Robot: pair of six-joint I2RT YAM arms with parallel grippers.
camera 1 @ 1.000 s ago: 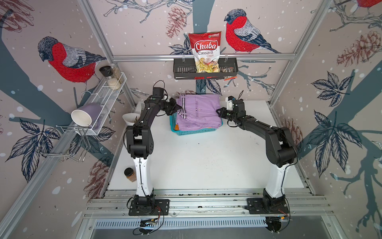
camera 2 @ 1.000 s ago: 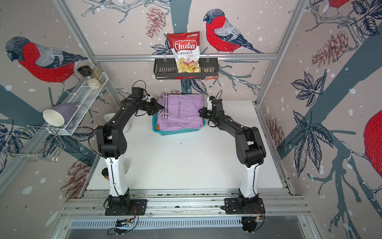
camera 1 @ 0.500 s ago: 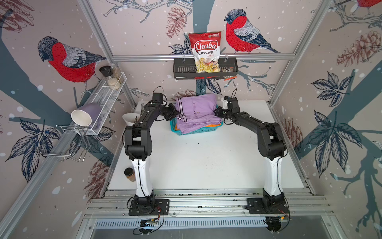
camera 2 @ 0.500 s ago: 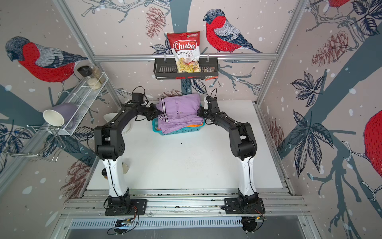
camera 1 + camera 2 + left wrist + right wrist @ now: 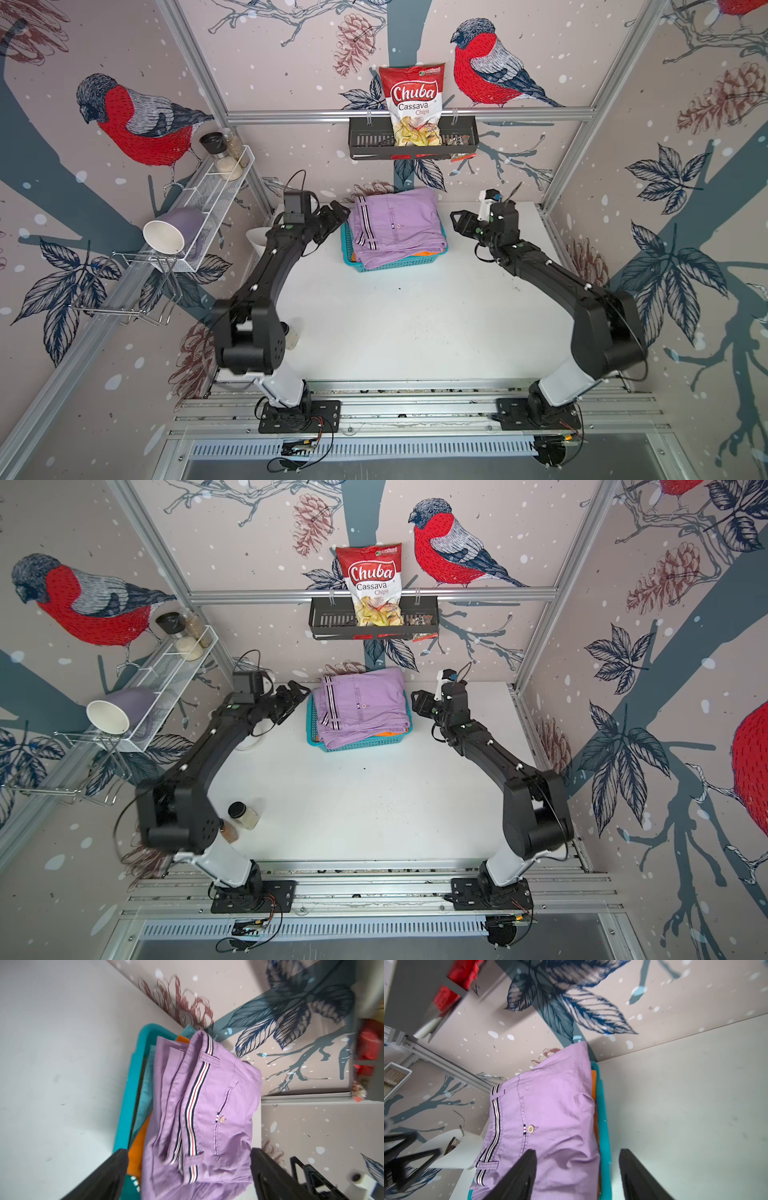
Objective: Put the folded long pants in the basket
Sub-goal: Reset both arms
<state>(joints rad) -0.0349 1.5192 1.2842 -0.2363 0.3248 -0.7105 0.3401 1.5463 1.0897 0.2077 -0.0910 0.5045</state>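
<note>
Inside the bird-papered booth, the white bench [image 5: 395,324] carries no loose trousers; the folded lilac long pants with striped trim [image 5: 399,224] now lie on top of the pile in the rectangular turquoise lattice-sided plastic basket [image 5: 399,262]. A moment ago both arms clamped this bundle by its sides over the basket. Now the left end effector [image 5: 338,212] and the right end effector [image 5: 457,220] stand with jaws apart, empty, the left just beside the basket and the right drawn clear. An edge of the folded orange pants [image 5: 428,252] peeks out beneath. The lilac bundle sits above the rim and spills past it, but the placing looks done; a khaki pair cannot be seen
</note>
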